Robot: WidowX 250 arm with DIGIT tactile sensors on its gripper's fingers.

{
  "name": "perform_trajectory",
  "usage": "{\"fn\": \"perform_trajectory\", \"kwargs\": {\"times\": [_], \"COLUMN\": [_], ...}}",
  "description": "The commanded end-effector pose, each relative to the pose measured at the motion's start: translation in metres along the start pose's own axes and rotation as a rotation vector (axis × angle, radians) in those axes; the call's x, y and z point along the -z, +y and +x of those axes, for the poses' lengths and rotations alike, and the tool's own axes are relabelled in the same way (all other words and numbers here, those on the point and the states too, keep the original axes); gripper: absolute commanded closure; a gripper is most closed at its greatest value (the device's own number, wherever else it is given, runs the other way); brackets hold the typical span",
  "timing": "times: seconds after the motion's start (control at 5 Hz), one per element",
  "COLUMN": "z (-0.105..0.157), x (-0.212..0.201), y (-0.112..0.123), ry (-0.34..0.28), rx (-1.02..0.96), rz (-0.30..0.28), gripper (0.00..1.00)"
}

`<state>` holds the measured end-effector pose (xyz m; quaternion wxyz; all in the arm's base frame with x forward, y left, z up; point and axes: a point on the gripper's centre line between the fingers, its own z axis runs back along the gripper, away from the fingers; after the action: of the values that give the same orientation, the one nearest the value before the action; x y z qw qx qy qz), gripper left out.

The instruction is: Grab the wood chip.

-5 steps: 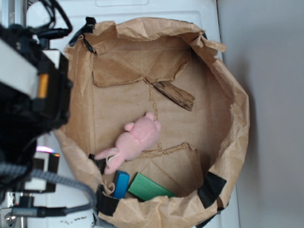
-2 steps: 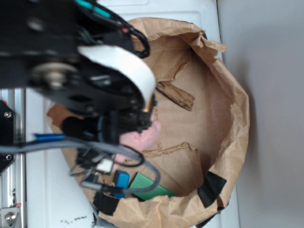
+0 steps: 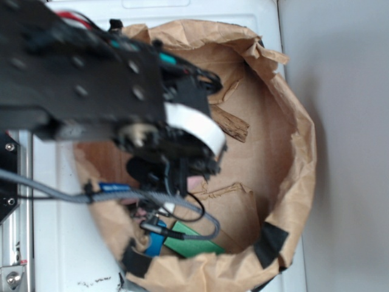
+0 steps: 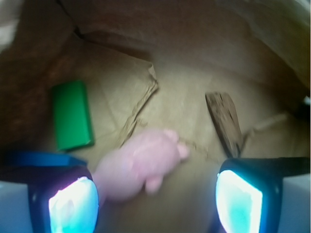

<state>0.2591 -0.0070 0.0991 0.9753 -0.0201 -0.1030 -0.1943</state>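
Observation:
The wood chip is a dark brown streaky piece lying on the floor of the brown paper bag; in the wrist view it is just above my right pad. The exterior view shows only its end past the arm. My gripper is open, its glowing pads wide apart with nothing between them. It hangs above the bag floor, with the pink plush below and between the jaws. In the exterior view the arm hides the jaws themselves.
A flat green block and a blue object lie near the bag's wall. Torn paper flaps stick up from the floor. The crumpled bag rim rings the space. White surface lies outside it.
The arm has swung in from the left to hang over the bag, now covering most of the plush and part of the wood chip. The objects have not moved.

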Motion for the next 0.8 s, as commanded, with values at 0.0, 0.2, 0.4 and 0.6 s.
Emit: {"fn": "perform_trajectory", "kwargs": {"times": [0.0,0.2,0.4,0.6], "z": [0.020,0.023,0.020,0.020], "x": [0.021,0.034,0.031,0.031], "y": [0.007,0.018,0.023,0.023], "ry": [-0.018,0.013,0.043,0.043], "rx": [0.055,0.043,0.048,0.048], "rz": [0.021,0.013,-0.043,-0.043], "gripper": [0.00,0.00,0.00,0.00]}}
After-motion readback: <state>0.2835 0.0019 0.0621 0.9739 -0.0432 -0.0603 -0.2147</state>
